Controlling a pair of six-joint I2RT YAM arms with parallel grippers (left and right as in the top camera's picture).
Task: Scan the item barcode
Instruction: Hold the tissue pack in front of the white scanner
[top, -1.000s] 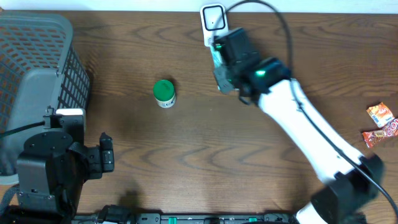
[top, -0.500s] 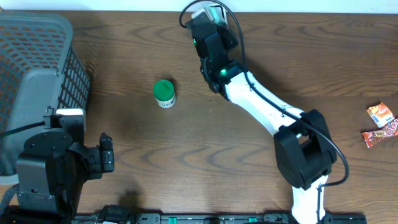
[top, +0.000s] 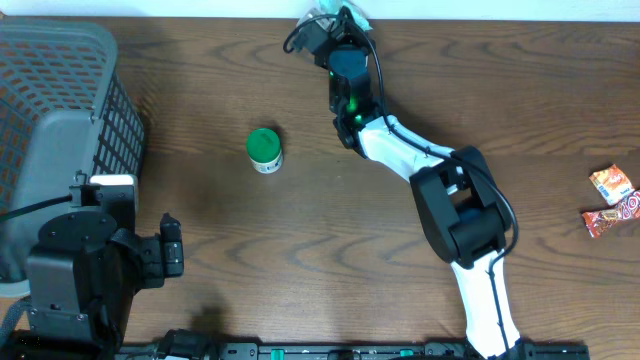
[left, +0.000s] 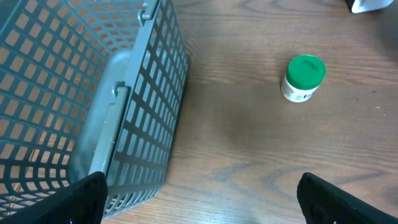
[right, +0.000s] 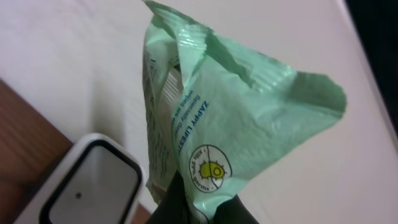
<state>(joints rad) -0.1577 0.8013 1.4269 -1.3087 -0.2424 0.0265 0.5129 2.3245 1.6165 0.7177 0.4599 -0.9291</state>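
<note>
The worktop (top: 300, 260) is a dark brown wood-grain surface, evenly lit. A plain white wall (top: 520, 8) runs along its far edge.

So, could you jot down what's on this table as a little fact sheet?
Right gripper: shut on green packet, held up near the scanner
Left gripper: open, empty
Mid-table: green-capped bottle, upright
Left side: grey basket
Far right: two snack wrappers
</note>
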